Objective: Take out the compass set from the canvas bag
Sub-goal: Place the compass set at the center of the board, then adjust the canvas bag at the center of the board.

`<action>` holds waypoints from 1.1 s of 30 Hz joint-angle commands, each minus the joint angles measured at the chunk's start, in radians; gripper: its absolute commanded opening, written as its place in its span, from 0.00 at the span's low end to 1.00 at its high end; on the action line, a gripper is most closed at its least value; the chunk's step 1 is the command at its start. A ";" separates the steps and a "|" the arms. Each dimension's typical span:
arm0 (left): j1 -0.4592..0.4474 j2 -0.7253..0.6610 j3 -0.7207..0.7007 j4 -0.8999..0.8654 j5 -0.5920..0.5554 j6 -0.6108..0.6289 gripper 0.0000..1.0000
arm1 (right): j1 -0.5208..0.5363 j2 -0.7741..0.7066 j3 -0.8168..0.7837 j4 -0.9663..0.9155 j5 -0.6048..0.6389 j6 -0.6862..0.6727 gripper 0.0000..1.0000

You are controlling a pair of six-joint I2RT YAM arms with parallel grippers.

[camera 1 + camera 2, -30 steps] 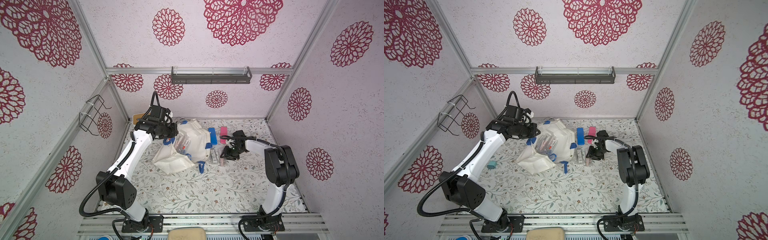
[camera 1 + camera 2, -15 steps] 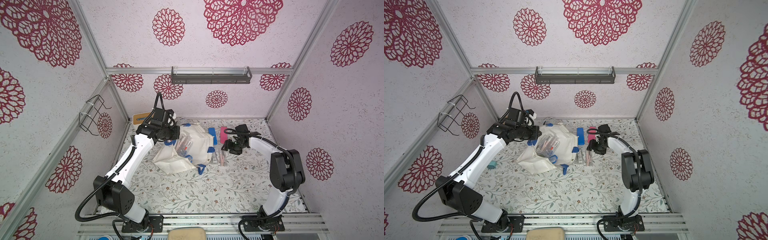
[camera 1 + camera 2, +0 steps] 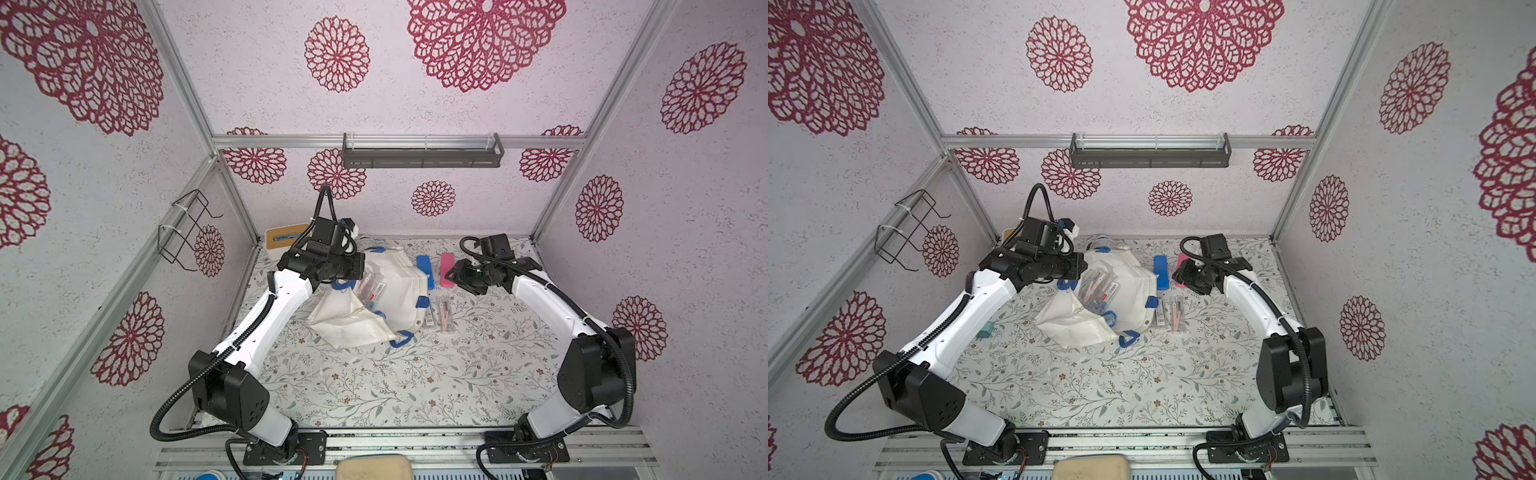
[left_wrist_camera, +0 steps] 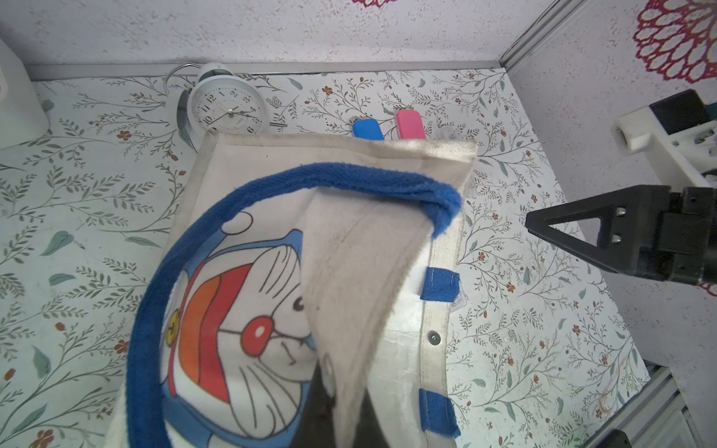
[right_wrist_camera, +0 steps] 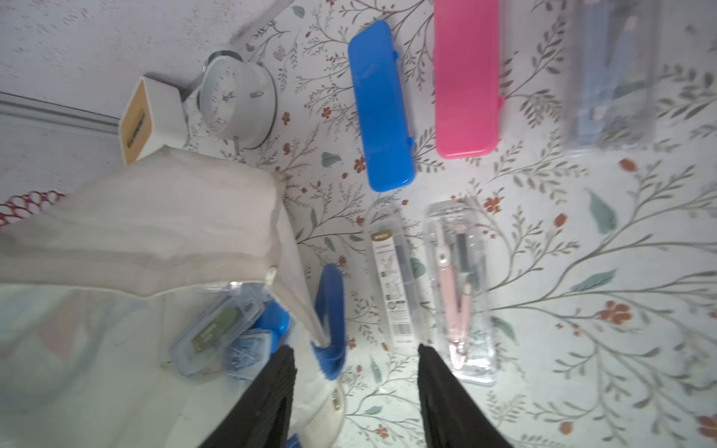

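One compass set (image 5: 459, 294) beside canvas bag (image 5: 155, 232), near right tool (image 5: 355, 349)

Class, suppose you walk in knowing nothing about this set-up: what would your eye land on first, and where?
The off-white canvas bag with blue strap handles and a cartoon print slumps mid-table, its fabric pinched by the shut left tool. Next to it, towards the back wall, a bright blue plastic case and a pink plastic case lie side by side. The right tool hangs open near a clear plastic case holding a pink compass.
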 commanded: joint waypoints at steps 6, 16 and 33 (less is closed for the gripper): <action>-0.032 -0.055 -0.015 0.165 -0.023 0.048 0.00 | 0.195 -0.003 0.098 0.140 -0.027 0.251 0.40; -0.035 -0.063 -0.020 0.166 -0.039 0.046 0.00 | 0.330 0.067 0.163 0.143 0.035 0.429 0.31; -0.017 -0.074 -0.029 0.114 -0.057 0.086 0.00 | 0.457 0.214 0.037 0.432 -0.043 0.767 0.30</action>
